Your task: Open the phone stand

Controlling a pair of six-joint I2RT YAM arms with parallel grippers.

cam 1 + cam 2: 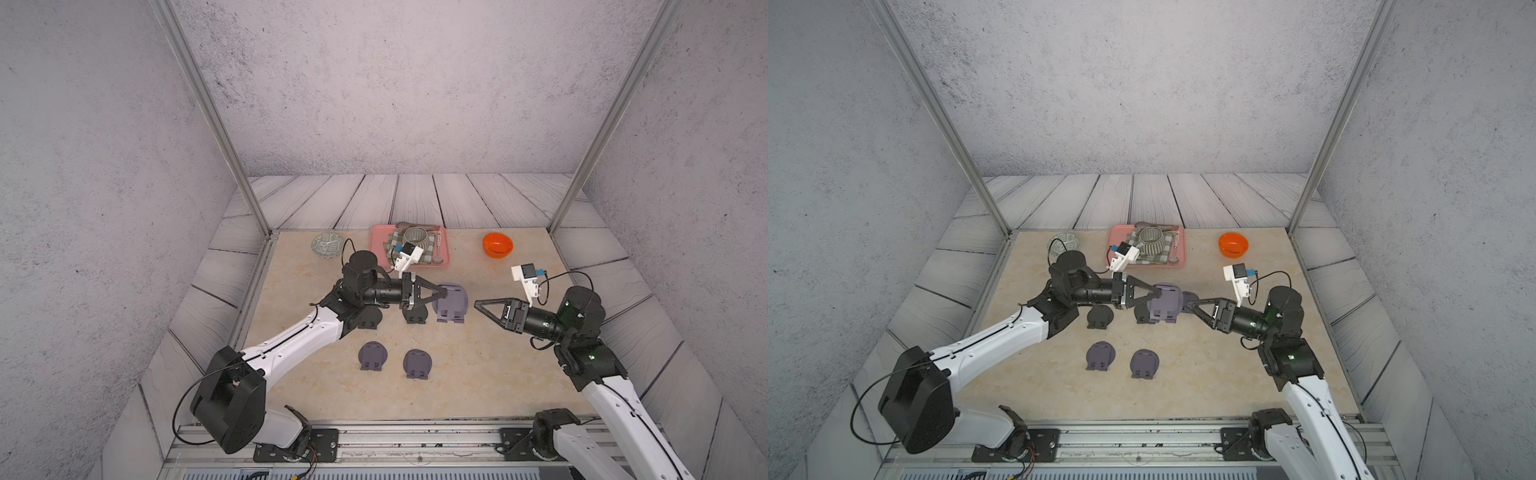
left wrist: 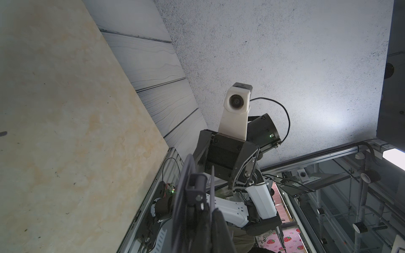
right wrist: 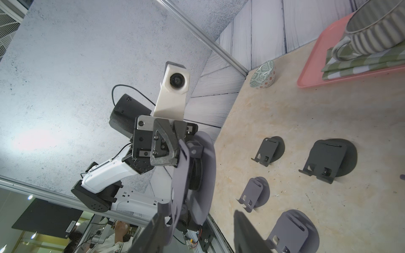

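We held the phone stand aloft over the middle of the desk, the jaws of the left gripper clamped on it. The jaws of the right gripper stood apart just beside it. Next, we judged, they should close on its free side and swing it open.

There are five phone stands. One is the lifted grey stand. Two are black: a black stand and a second black stand. Two more are grey: a grey stand and a second grey stand. There are two bowls, a patterned bowl and an orange bowl. There is one cup, one pink tray and one checked cloth.
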